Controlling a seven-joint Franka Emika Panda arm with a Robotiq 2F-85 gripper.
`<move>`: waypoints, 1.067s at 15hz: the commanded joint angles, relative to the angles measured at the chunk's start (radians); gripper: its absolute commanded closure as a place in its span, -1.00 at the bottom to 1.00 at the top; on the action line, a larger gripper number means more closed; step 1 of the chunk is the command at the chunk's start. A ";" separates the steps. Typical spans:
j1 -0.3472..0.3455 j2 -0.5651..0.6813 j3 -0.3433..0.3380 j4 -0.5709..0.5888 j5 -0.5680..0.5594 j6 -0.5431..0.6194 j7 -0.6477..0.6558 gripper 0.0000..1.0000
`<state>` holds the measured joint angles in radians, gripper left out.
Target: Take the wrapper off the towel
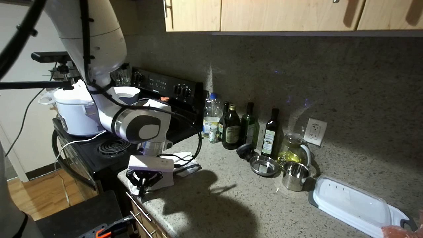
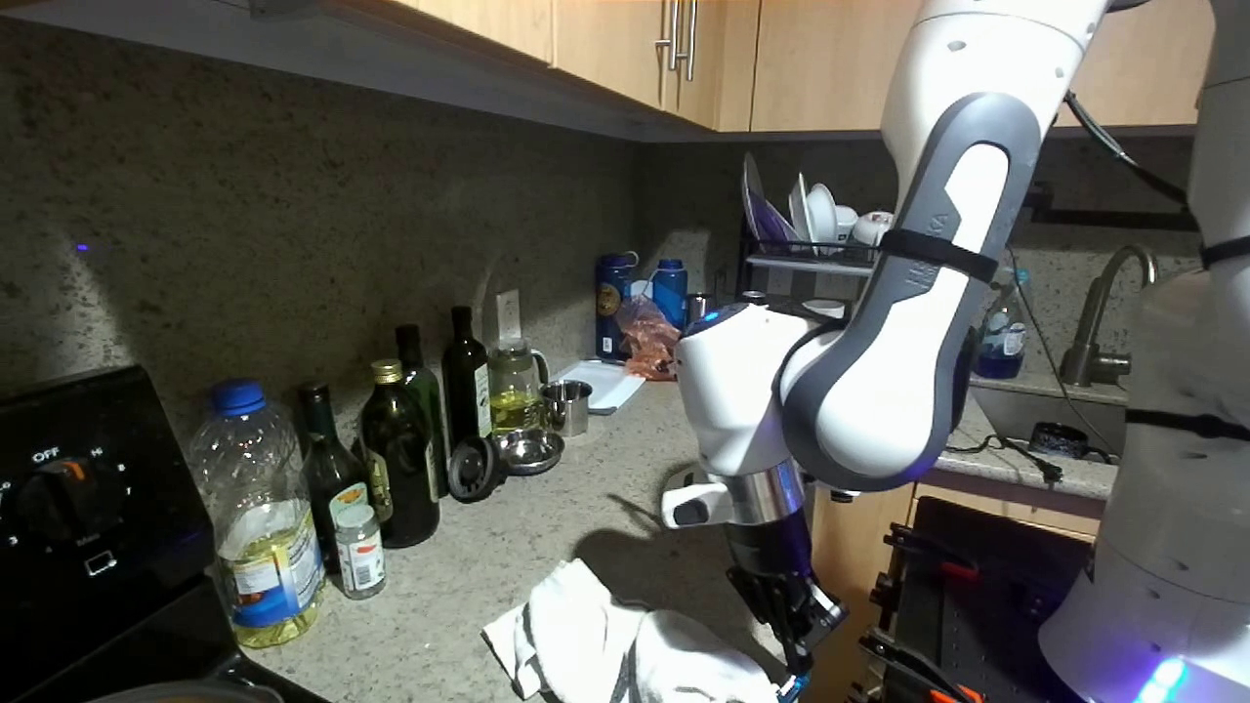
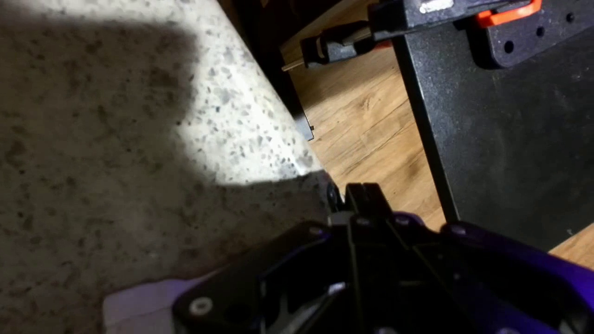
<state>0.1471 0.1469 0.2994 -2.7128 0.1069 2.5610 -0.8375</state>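
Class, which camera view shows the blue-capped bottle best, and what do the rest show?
An exterior view shows the blue-capped bottle best: large, close, visible from top to bottom. In an exterior view where a small jar overlaps it, it looks smaller. The wrist view omits it.

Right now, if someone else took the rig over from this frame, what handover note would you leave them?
Tool: jaws look shut, pointing down at the towel's end near the counter's front edge; whether they grip anything is unclear.
Towel: white with dark stripes, rumpled on the counter near the stove.
Wrapper: not clearly made out; a small blue piece at the tool's tip may be part of it.
Done: tool is at the towel; removal cannot be confirmed.
Left: probably check the grip, then draw the wrapper clear if it is on.
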 commanded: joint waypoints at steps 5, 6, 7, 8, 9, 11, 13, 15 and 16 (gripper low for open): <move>0.038 -0.069 0.001 -0.040 -0.031 0.045 0.117 0.99; 0.041 -0.074 -0.003 -0.037 -0.051 0.053 0.132 0.99; 0.045 -0.080 -0.007 -0.035 -0.082 0.062 0.160 0.99; 0.047 -0.087 -0.016 -0.027 -0.125 0.061 0.189 0.99; 0.049 -0.092 -0.023 -0.020 -0.172 0.060 0.224 0.99; 0.051 -0.102 -0.041 0.002 -0.268 0.053 0.301 0.99; 0.050 -0.106 -0.058 0.037 -0.372 0.045 0.403 0.99; 0.044 -0.091 -0.076 0.081 -0.453 0.043 0.477 0.99; 0.041 -0.075 -0.088 0.106 -0.492 0.045 0.519 0.99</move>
<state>0.1809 0.0641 0.2434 -2.6584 -0.2936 2.6117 -0.4237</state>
